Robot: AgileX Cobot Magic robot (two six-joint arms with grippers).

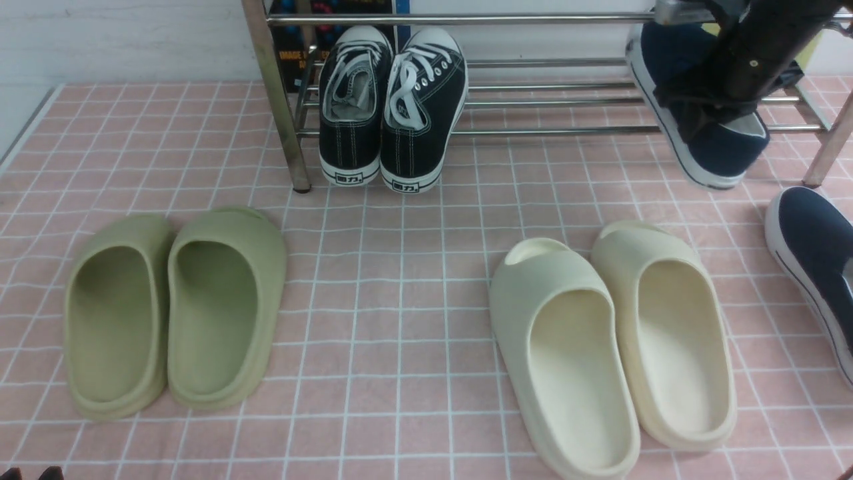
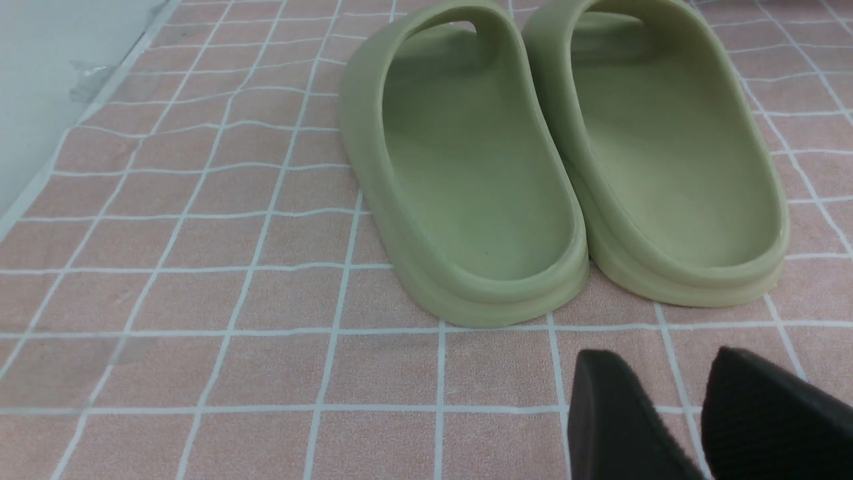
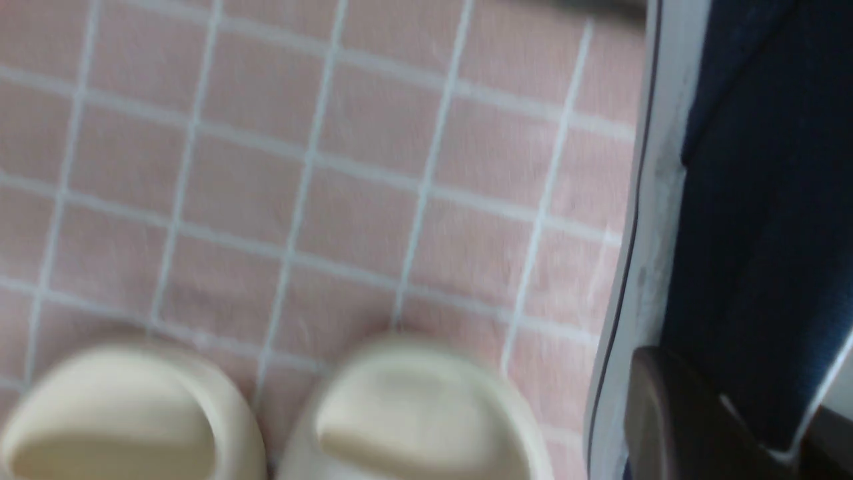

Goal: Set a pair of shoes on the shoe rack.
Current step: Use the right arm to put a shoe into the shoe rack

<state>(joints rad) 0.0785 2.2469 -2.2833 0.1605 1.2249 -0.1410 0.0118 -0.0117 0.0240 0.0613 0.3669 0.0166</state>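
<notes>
My right gripper (image 1: 700,110) is shut on one dark navy slip-on shoe (image 1: 726,150) at the side of its opening. It holds the shoe tilted at the right end of the silver shoe rack (image 1: 546,103), heel towards me, over the lower bars. In the right wrist view the shoe (image 3: 753,200) fills the right side, with my gripper (image 3: 733,427) clamped on its collar. The other navy shoe (image 1: 810,260) lies on the floor at the far right edge, partly cut off. My left gripper (image 2: 663,360) hovers low over the floor, empty, its tips slightly apart.
Black lace-up sneakers (image 1: 390,107) lean on the rack's left end. Green slides (image 1: 176,310) lie front left, just beyond my left gripper (image 2: 553,160). Cream slides (image 1: 613,347) lie front right, below the held shoe (image 3: 406,413). Pink checked cloth (image 1: 400,267) covers the floor.
</notes>
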